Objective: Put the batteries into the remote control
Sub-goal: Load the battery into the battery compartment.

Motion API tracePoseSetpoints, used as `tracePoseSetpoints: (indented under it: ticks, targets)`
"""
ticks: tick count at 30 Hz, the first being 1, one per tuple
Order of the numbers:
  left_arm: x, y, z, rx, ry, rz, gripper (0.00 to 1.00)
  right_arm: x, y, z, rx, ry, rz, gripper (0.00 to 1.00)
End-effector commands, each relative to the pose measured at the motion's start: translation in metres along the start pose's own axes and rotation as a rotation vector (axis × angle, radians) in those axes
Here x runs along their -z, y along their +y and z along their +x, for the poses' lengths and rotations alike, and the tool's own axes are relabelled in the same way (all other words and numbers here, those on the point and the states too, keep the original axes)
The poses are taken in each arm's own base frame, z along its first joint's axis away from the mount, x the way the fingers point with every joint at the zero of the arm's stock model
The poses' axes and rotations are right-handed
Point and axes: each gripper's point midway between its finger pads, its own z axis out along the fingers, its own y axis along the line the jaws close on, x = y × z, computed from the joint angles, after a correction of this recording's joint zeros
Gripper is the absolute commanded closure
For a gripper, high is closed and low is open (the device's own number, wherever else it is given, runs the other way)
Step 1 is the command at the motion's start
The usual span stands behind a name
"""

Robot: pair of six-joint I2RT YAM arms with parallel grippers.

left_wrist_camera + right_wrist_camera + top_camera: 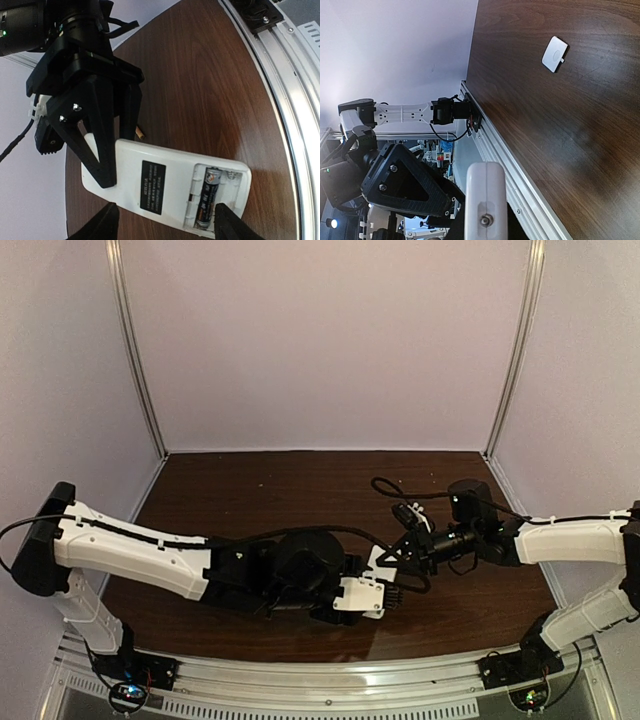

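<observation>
The white remote control [165,180] faces back-up, its battery recess open. The dark battery [207,197] lies in the recess's left slot; the slot beside it is empty. An orange battery's tip [140,133] shows on the table behind the remote, mostly hidden. My right gripper [112,160] is shut on the remote's closed end. In the right wrist view the remote [486,200] is seen end-on between that gripper's [485,230] fingers. My left gripper [167,227] is open, its fingertips [102,225] spread over the remote. From above, the remote [360,595] sits between both grippers.
The small white square cover piece [555,54] lies alone on the brown table [560,125]. The metal rail [290,100] at the table's near edge runs close to the remote. Both arms meet at the table's near middle [390,570].
</observation>
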Motion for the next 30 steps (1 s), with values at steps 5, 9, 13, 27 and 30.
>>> tracePoseSetpoints:
  ticks: [5,9,13,27,30]
  targets:
    - [-0.010,0.007,0.002,-0.076,0.059,-0.072,0.36,-0.003,0.007,-0.003,0.021,0.001,-0.021,1.00]
    - [-0.011,0.016,0.008,-0.086,0.097,-0.130,0.38,-0.004,0.009,-0.001,0.021,0.005,-0.028,1.00]
    - [-0.009,0.019,0.002,-0.073,0.076,-0.137,0.35,-0.004,0.006,-0.002,0.021,0.003,-0.018,1.00]
    - [0.052,0.105,-0.023,0.437,-0.257,-0.247,0.22,0.086,-0.040,-0.083,-0.031,-0.327,0.095,1.00]
    - [0.040,0.122,0.001,0.608,-0.233,-0.234,0.24,0.113,-0.035,-0.099,-0.017,-0.434,0.095,1.00]
